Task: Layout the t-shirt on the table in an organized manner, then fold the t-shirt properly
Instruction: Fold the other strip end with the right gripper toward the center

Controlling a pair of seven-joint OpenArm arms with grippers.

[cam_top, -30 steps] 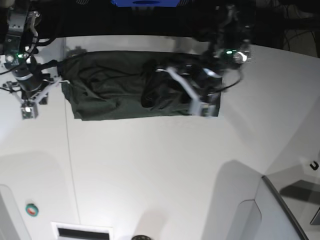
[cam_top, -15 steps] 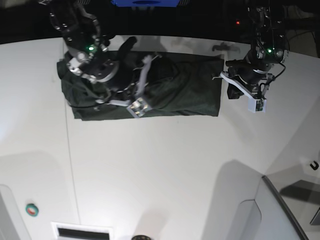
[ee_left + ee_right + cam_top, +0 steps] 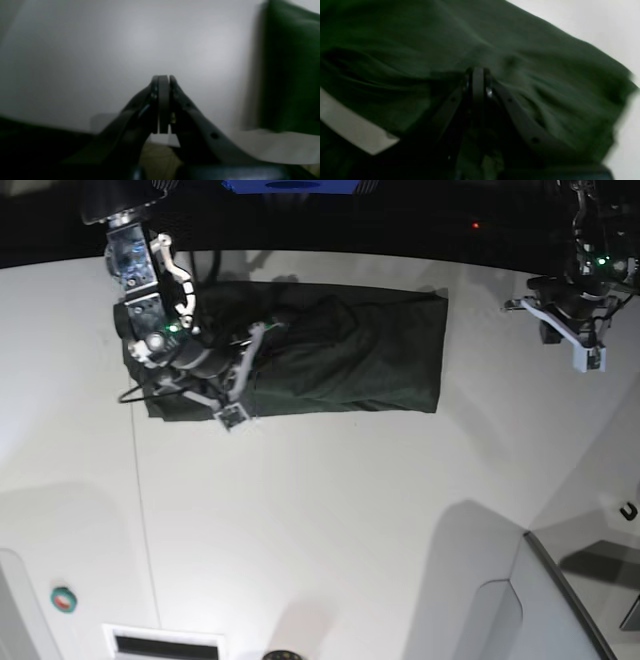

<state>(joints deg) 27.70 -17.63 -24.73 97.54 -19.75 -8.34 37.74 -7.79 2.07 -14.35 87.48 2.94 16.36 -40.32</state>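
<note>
Since half a second ago, your right tool has drawn back toward the left end of the t-shirt, jaws clenched on nothing you can make out. The shirt lies bunched along the worktop's far side. Your left tool has swung further right, clenched and empty. No writing is legible.

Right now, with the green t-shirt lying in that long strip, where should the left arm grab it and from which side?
Probably the t-shirt's short end toward the left gripper, at a corner. That edge lies flat and straight on the white table, with bare tabletop beside it, so coming in from that open side looks clearest. The right gripper already sits over the bunched opposite end.
</note>
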